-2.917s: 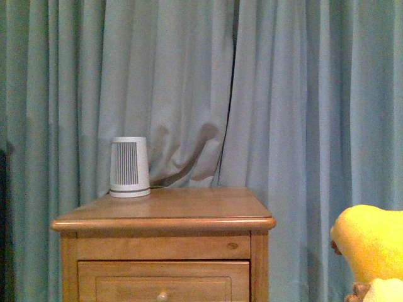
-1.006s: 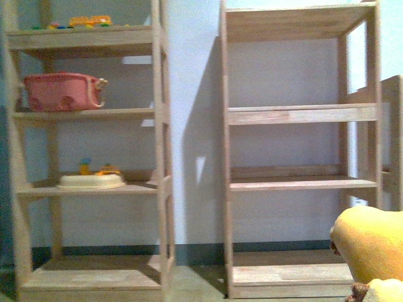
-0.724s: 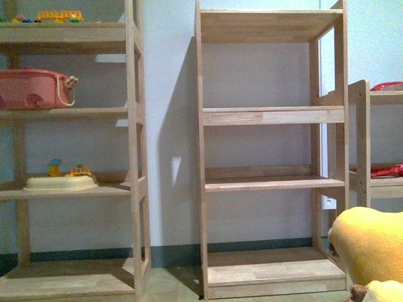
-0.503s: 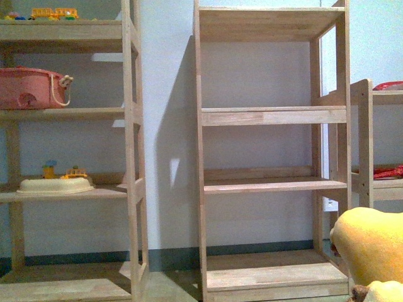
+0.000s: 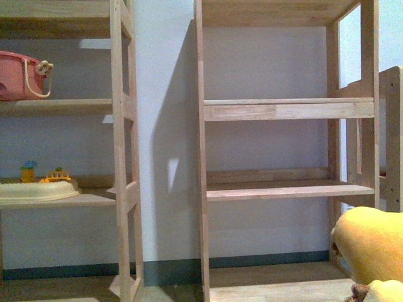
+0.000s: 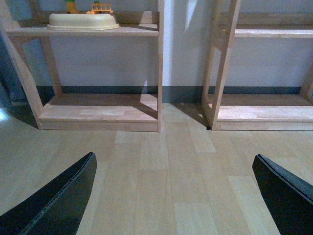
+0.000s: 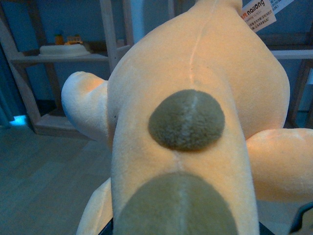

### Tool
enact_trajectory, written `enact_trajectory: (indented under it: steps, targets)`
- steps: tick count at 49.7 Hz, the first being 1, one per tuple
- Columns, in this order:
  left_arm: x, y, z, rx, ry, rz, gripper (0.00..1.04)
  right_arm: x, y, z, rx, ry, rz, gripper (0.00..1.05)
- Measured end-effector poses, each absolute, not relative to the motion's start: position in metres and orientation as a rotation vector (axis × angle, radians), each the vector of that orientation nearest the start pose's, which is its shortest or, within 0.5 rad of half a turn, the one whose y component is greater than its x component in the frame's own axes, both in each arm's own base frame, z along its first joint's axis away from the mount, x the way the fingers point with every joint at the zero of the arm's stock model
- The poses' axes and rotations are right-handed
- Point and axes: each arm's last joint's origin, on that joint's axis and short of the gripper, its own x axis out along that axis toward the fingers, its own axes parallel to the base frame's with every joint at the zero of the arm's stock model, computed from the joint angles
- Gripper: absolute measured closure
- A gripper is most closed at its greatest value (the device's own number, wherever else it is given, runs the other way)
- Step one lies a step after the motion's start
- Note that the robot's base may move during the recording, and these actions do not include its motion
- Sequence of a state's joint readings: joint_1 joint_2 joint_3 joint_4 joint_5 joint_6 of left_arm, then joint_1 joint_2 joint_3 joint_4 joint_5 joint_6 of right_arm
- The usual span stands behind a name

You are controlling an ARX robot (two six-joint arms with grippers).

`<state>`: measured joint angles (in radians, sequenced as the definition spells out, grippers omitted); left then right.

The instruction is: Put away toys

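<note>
Plush [image 5: 371, 245] lower right of frame, clamped in right end effector [image 7: 205, 227], held low facing centre shelf [image 5: 277, 189], likely its drop spot; left end effector [image 6: 171, 196] wide, idle.

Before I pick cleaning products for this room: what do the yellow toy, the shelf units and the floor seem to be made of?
Plush toy: soft pile fabric, matte; fuzzy nap and a stitched seam show.
Shelf unit: pale bare-looking wood; grain and joined boards visible.
Floor: plank pattern with slight sheen, perhaps laminate or vinyl; cannot tell.
</note>
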<state>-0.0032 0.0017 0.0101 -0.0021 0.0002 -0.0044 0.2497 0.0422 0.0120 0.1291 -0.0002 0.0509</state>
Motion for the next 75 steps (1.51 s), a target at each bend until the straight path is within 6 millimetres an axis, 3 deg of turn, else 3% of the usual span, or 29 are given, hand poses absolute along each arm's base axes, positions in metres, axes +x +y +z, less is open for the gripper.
enact_trajectory:
  steps: [75]
  targets:
    - [0.0972,-0.0003,0.1666,-0.004,-0.006,-0.003,0.06,0.0961,0.0245,0.1767,0.063,-0.091,0.252,0.85]
